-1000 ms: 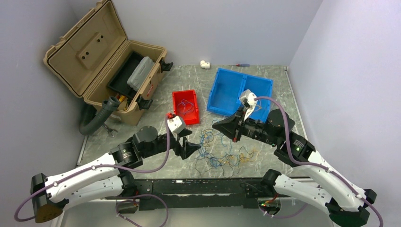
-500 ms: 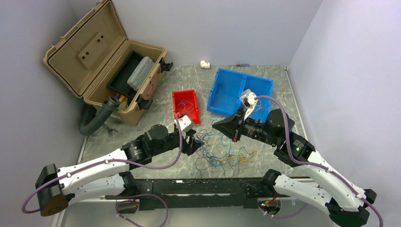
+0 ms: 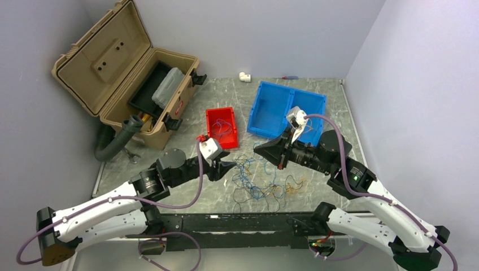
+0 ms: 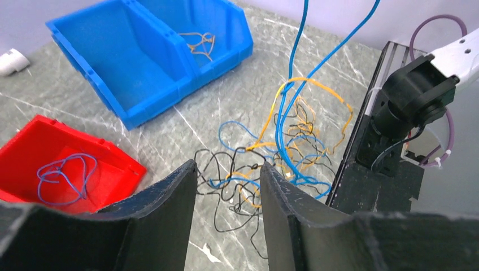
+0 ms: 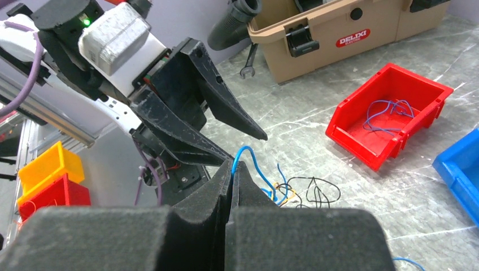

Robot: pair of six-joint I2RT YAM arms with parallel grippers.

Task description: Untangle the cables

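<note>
Left jaws: my left gripper (image 4: 229, 169) stands part open, its two black fingers (image 4: 164, 214) apart with a clear gap and nothing between them; it sits raised well above the table at the left edge of the tangle, tips pointing toward it
Right jaws: my right gripper (image 5: 233, 165) is pressed closed, pads flat together, pinching a blue cable (image 5: 247, 149) that comes out at the tips
Blue cable: in my left wrist view it climbs steeply out of the heap and off the top of the picture (two blue strands go up side by side; I cannot tell whether they are one looped wire)
Tangle: the cables (image 3: 262, 180), blue, yellow-orange and black, lie knotted together on the marbled table (image 3: 333, 113), between my two grippers and near the front rail
Red bin (image 3: 209, 127): just beyond my left gripper, with a loose blue wire loop (image 4: 62, 178) lying inside it
Blue bin (image 3: 265, 107): to the right of the red bin, split in two compartments; a pale tan wire (image 4: 197, 40) lies in one of them
Toolbox (image 3: 113, 68): tan, lid thrown open, at the far left of the table, well apart from the tangle
</note>
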